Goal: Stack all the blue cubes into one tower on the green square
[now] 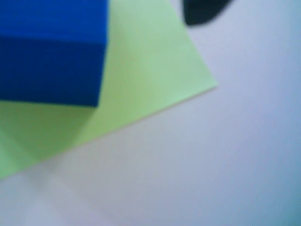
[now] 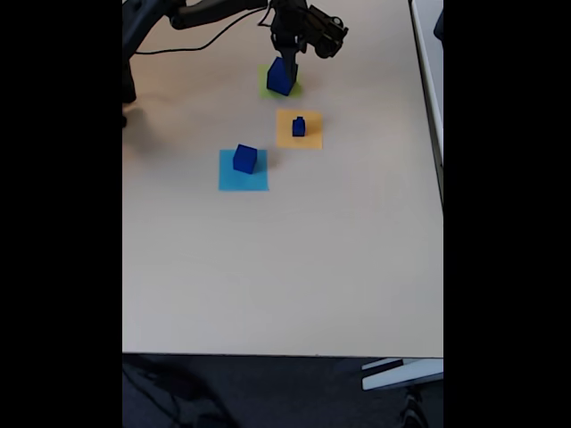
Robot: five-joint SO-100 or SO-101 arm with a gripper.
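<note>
hovering at the far end of the table in the fixed view, the gripper sits right over the large blue cube, which rests on the green square; the jaws are open, not clamped on that cube; in the wrist view the large blue cube fills the upper left, sitting on the green square with lime paper showing past its side, and a dark fingertip pokes in at the top edge; outward from there, the small blue cube stands on the orange-yellow square, and the medium blue cube stands on the light blue square, nearer the camera; so the base of the tower looks to be in place and two cubes are left; to do this step well, the base should sit flat and well inside the green paper before the fingers part, and the lift away should go straight up so the cube is not nudged; judging by size, the medium cube should come next, lowered squarely onto the top face, then the small one.
</note>
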